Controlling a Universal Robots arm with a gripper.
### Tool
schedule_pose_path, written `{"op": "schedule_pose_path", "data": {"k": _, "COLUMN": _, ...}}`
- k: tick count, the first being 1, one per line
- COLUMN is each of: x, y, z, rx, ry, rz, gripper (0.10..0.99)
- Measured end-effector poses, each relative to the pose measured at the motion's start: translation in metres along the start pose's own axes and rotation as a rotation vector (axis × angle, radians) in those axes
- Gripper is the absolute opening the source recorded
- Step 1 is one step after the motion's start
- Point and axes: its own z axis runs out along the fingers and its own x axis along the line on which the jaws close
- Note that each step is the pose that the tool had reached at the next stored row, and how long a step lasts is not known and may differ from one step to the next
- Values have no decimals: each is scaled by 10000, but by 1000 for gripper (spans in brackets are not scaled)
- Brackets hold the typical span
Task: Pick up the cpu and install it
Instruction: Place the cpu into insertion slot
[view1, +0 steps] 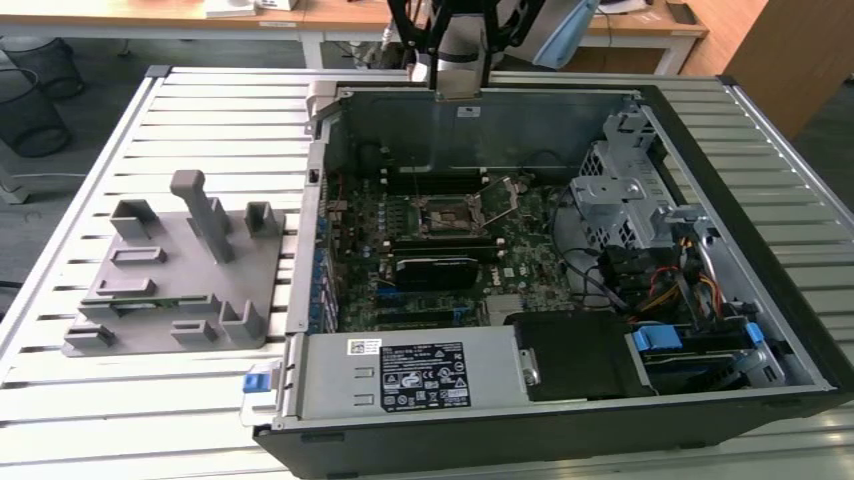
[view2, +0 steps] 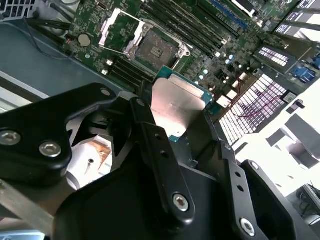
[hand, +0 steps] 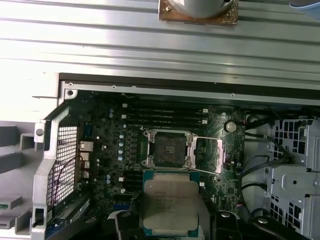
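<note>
The pincer is closed on the cpu, with a finger on each of two opposite edges and the silver lid facing the first wrist camera. The cpu hangs above the board inside the case, well above the open socket and not yet in it. The socket's frame stands flipped aside.

As I judge it, the main hazard is a descent that is off-centre or skewed: a corner would land on the socket's contacts and bend them. The edge grip is thin, so a knock against the frame or its lever could shift or drop the cpu. A wrong rotation would stop it seating.

The lid carries several lines of print, and a white label on the power supply box has dense text. Neither is legible here.
</note>
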Motion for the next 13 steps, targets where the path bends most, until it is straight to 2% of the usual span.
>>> {"op": "schedule_pose_path", "data": {"k": 4, "x": -2, "y": 0, "z": 2, "rx": 59, "ry": -2, "rz": 90, "gripper": 525}}
{"op": "schedule_pose_path", "data": {"k": 13, "x": -2, "y": 1, "z": 13, "rx": 97, "ry": -37, "rz": 1516, "gripper": 525}}
